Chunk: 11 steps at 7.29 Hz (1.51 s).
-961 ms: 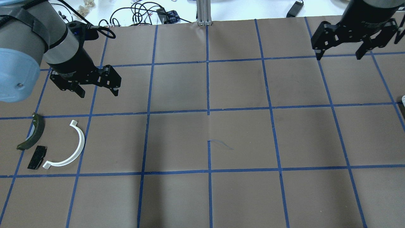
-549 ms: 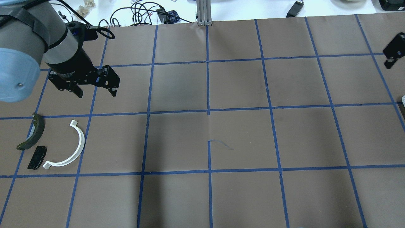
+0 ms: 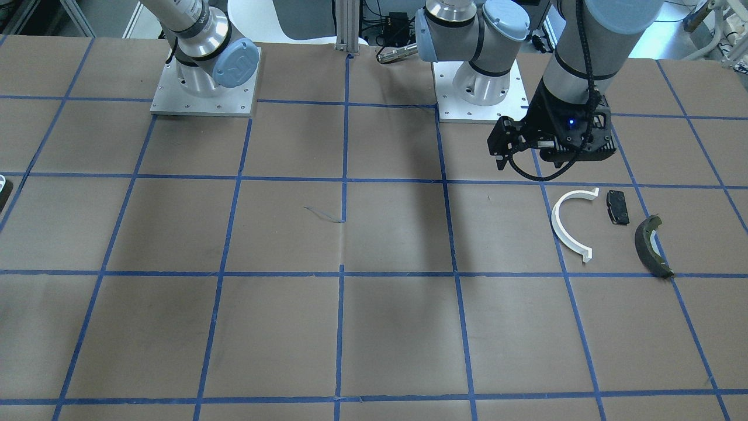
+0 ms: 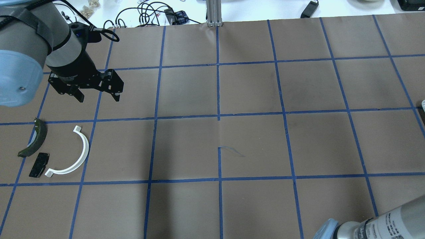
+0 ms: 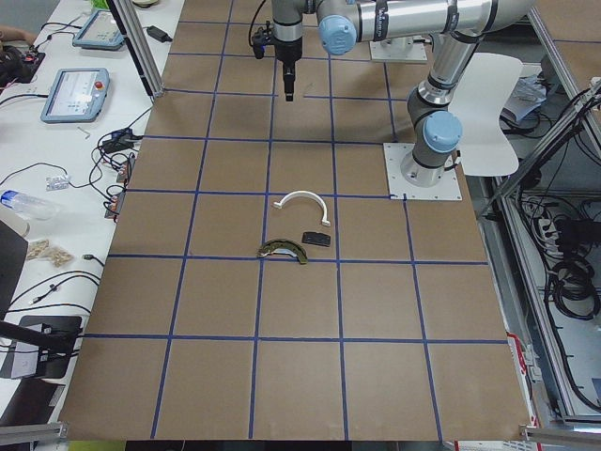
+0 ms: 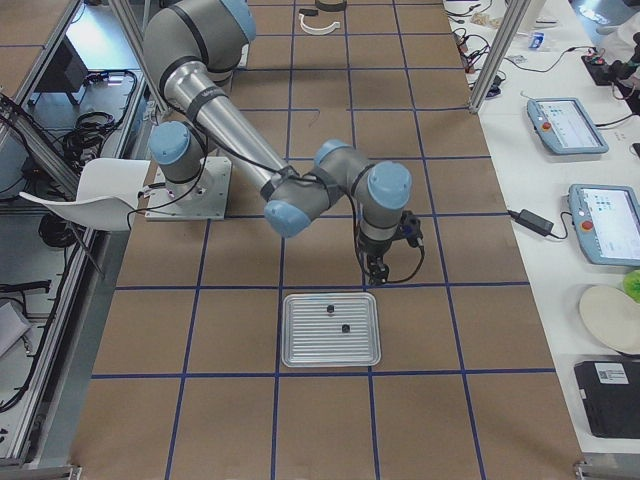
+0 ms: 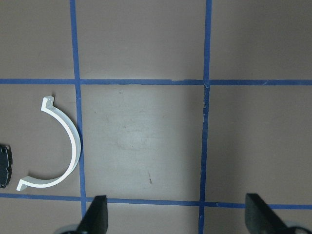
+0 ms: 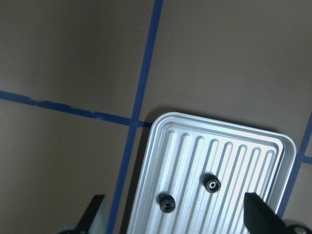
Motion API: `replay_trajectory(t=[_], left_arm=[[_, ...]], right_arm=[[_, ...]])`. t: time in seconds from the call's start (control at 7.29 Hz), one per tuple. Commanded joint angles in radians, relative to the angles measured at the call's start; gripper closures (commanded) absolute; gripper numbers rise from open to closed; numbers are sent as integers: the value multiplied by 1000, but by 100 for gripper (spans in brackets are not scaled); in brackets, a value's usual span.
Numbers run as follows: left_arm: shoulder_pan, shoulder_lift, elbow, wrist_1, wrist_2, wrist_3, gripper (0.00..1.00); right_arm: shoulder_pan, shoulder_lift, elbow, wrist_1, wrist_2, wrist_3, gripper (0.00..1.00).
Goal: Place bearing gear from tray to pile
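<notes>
The silver tray [image 8: 161,127] lies on the brown table below my right gripper [image 8: 175,220], which hangs open and empty above its edge. Two small black bearing gears [image 8: 211,183] [image 8: 166,203] lie in the tray. The tray [image 6: 300,345] and gripper [image 6: 376,272] also show in the exterior right view. The pile is a white half-ring arc [image 4: 87,147], a flat black pad [image 4: 39,165] and a dark curved shoe [image 4: 35,139]. My left gripper [image 4: 99,98] hangs open and empty just beyond the pile. The arc [image 7: 73,141] shows in the left wrist view.
Blue tape grids the brown table. Cables [image 4: 146,15] and an aluminium post [image 4: 214,13] stand at the far edge. The two arm bases [image 3: 201,88] [image 3: 479,88] sit on the robot's side. Tablets [image 6: 565,125] lie on the side bench.
My right gripper has left the overhead view to the right; its forearm now shows at the bottom right. My left gripper has stayed in place, still open.
</notes>
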State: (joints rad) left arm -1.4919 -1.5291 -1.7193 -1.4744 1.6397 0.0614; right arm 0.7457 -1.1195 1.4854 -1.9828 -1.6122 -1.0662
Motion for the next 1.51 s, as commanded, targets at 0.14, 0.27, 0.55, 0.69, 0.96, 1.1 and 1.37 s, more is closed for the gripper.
replay_trajectory(t=[0.14,0.27,0.55,0.69,0.96,1.1,1.37], left_arm=[[-1,-3,-3,28,2,-2,0],[-1,-3,-3,28,2,0,0],[1,-2,-9,29,0,-2,0],[-1,-2,-9,29,0,0,0],[1,0,-13,32,0,0,0],[-1,0,-16,36,2,0,0],[-1,0,-17,36,0,0,0]], right_arm=[[-107,167,-8,-108,40,-106,7],[-109,182,4,-138,40,-109,8],[-109,196,9,-142,41,-107,9],[-109,202,18,-143,38,-109,10],[-111,204,19,-168,26,-110,15],[-111,204,21,-166,26,-110,18],[-111,204,21,-168,21,-120,21]])
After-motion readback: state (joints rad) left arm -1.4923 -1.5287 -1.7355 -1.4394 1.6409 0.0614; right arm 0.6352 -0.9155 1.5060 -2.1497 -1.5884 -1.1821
